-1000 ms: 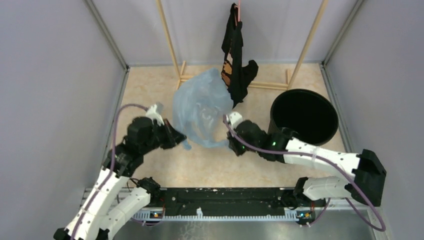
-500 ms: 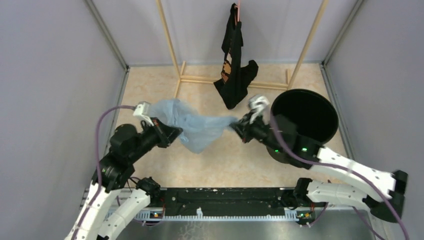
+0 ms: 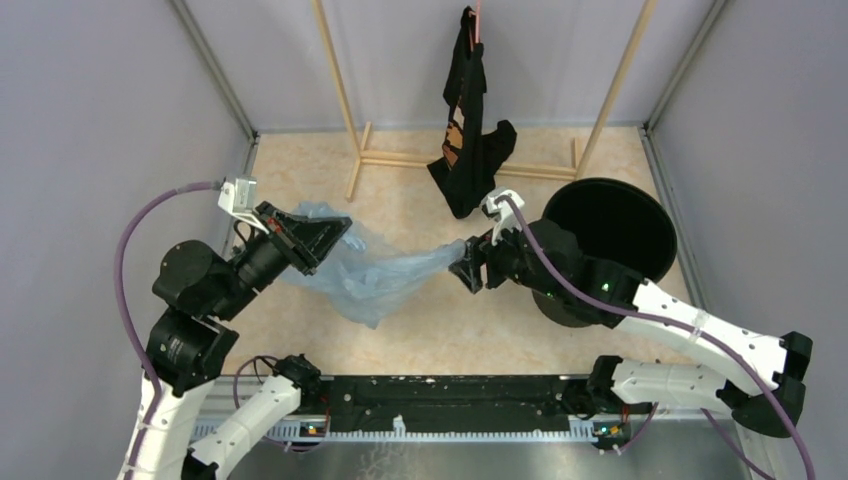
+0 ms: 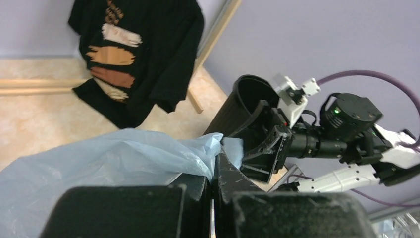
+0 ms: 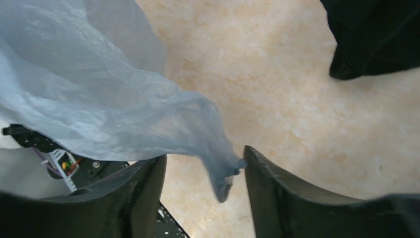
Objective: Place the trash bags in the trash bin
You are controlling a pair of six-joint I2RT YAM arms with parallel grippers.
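So far nothing binned: I see the trash bag [image 3: 375,275] stretched in mid-air, one end pinched in the closed left gripper [image 3: 338,230], the other tip loose between the spread jaws of the right gripper [image 3: 466,268], with the trash bin [image 3: 610,181] just behind that gripper.

My left arm stands tall from its base with the elbow bent. Its wrist points toward the trash bin [image 3: 606,181]. My left pincer [image 3: 335,232] hangs well left of the bin, fingers pressed together on a fold of the trash bag [image 3: 375,280]. My right arm reaches across the bin's near side. My right pincer [image 3: 466,268] sits just left of the bin with its fingers apart, the bag's tip loose between them.
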